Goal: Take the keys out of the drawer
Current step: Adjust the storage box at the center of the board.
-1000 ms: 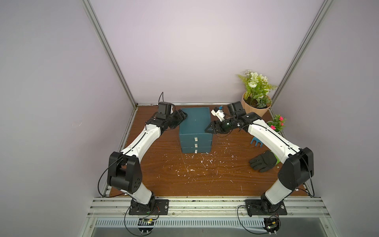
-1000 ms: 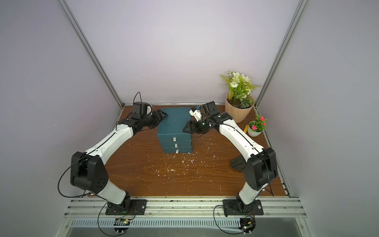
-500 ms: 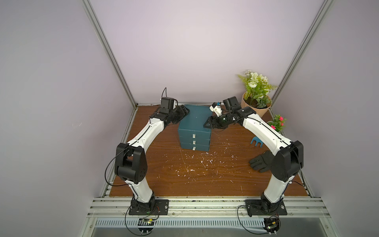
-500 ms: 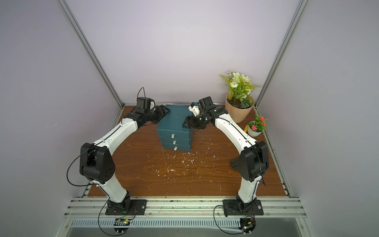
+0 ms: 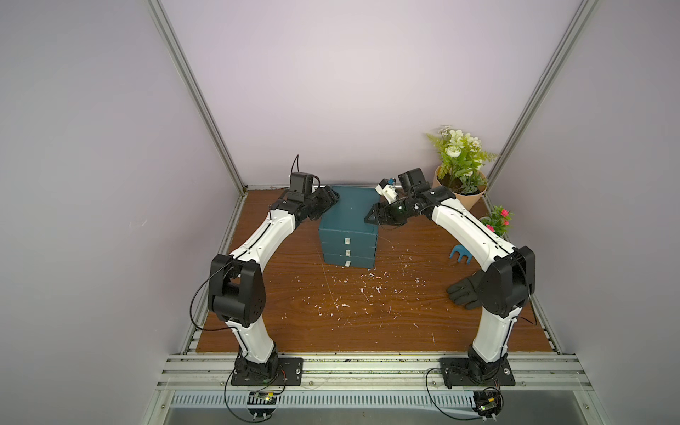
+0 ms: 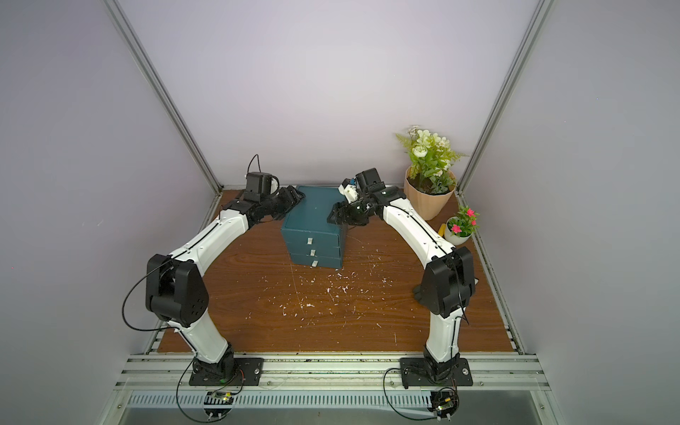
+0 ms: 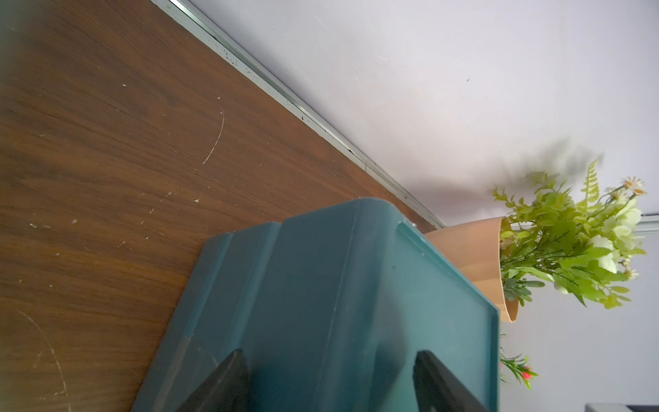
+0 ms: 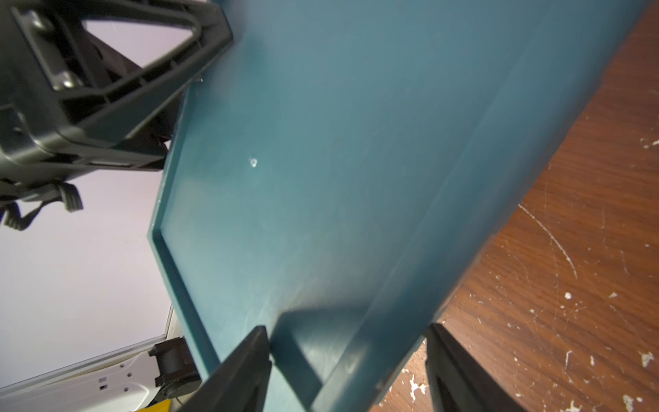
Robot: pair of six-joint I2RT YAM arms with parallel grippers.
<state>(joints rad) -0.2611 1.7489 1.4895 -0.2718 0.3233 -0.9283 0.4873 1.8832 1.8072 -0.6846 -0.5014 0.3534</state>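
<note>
The teal cabinet [image 5: 347,217] [image 6: 312,220] stands at the back of the wooden table, with all three drawers shut; their small white handles [image 5: 346,241] face the front. The keys are hidden. My left gripper [image 5: 329,200] [image 7: 328,378] is at the cabinet's back left top corner, jaws open astride its top edge [image 7: 356,285]. My right gripper [image 5: 371,217] [image 8: 347,356] is open astride the right top edge [image 8: 338,142]: one finger lies over the top, the other beside the side wall. Across the cabinet's top, the right wrist view shows the left gripper [image 8: 107,71].
A tan pot of white flowers [image 5: 460,191] stands in the back right corner, and a small pot of pink flowers [image 5: 496,222] sits by the right wall. A blue hand rake [image 5: 460,255] and a black glove [image 5: 465,292] lie under my right arm. White flakes [image 5: 353,290] litter the table.
Both arms have stretched further back, and the grippers now sit higher on the cabinet's top edges. The cabinet has shifted slightly toward the back wall. The right jaws have narrowed a little.
</note>
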